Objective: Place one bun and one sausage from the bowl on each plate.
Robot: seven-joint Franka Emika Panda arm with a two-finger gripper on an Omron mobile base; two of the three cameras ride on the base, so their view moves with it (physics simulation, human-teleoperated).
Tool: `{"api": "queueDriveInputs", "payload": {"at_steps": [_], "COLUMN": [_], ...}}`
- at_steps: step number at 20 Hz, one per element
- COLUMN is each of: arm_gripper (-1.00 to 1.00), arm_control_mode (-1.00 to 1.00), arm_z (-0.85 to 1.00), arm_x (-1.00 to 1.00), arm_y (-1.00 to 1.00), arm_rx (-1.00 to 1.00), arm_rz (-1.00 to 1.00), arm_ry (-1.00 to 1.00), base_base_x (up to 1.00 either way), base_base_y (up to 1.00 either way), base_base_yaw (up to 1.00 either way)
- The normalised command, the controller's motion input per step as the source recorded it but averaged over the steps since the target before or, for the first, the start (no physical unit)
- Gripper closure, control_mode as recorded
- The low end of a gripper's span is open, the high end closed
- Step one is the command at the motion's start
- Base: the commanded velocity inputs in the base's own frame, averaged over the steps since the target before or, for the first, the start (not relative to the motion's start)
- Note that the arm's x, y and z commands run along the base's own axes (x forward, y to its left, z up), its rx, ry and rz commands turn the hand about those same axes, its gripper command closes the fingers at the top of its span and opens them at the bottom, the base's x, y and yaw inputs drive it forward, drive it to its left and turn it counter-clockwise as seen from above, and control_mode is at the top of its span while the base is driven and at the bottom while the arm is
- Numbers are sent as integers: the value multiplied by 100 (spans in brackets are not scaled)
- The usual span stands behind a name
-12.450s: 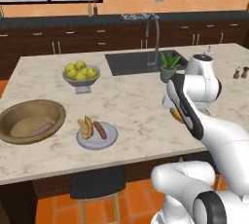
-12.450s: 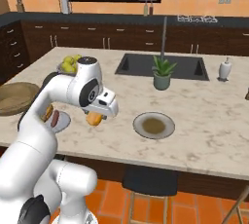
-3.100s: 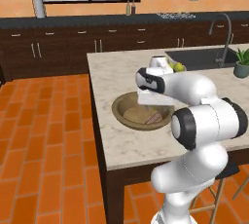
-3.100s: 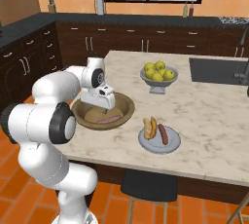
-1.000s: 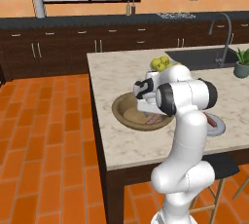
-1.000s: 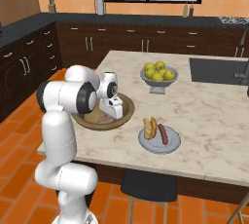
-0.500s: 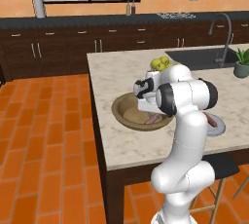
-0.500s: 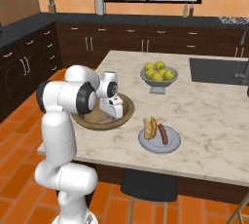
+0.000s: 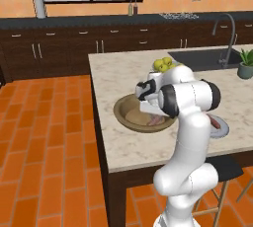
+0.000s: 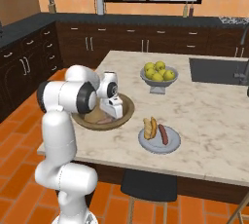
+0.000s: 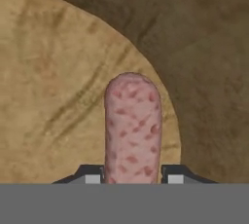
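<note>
Sausage (image 11: 132,128), pink and speckled, lies in the wooden bowl (image 11: 53,96) and runs between the two fingers (image 11: 132,177), which pinch it from either side at its near end; in the hand view its rounded far end rests on the bowl's pale floor beside the darker rising wall. From the right base view the bowl (image 10: 124,116) sits on the marble table (image 10: 209,116) near its left edge, with the hand lowered into it. A grey plate (image 10: 171,145) to the right of the bowl, a little nearer, carries a bun (image 10: 149,127) and another sausage (image 10: 162,134) side by side. Farther back on the table stands a grey footed bowl of apples (image 10: 158,74)
</note>
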Motion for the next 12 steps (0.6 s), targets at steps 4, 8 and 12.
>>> {"api": "queueDriveInputs", "payload": {"at_steps": [4,8,12], "arm_gripper": [100,100,100], "arm_control_mode": [-100,-100,-100], "arm_z": [88,96,51], "arm_x": [-22,-20,-25], "arm_y": [-2,-1,-10], "arm_rx": [0,0,0], "arm_rz": [3,23,53], "arm_ry": [-11,-9,-2], "base_base_x": [0,0,0], "base_base_y": [0,0,0], "base_base_yaw": [0,0,0]}}
